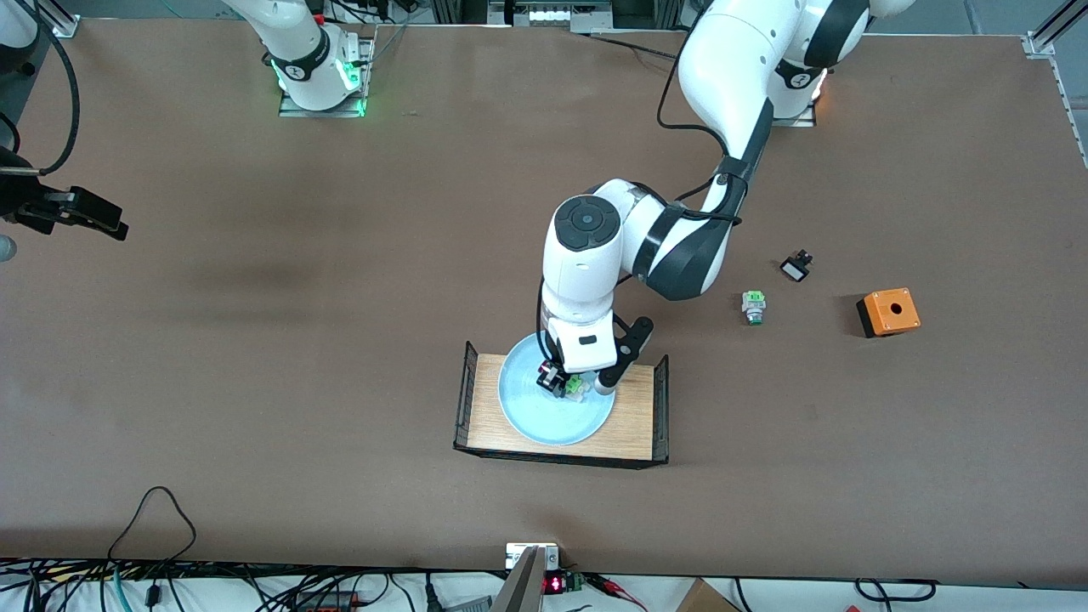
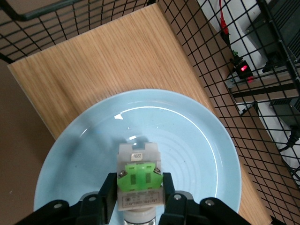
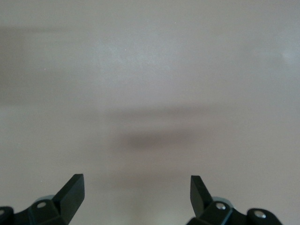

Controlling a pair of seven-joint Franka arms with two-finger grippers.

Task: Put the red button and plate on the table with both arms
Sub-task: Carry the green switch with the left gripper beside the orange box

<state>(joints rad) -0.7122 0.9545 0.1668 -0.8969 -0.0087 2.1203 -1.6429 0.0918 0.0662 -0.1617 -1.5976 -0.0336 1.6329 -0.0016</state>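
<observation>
Two arms show; the left gripper (image 1: 563, 384) is over the plate (image 1: 544, 425), jaws closed on the button (image 2: 139, 180), which is over the plate's middle; the plate lies on the tray (image 1: 633, 416) on the table (image 1: 255, 382); the right gripper (image 1: 85, 217) waits over the right arm's end of the table, jaws wide.
</observation>
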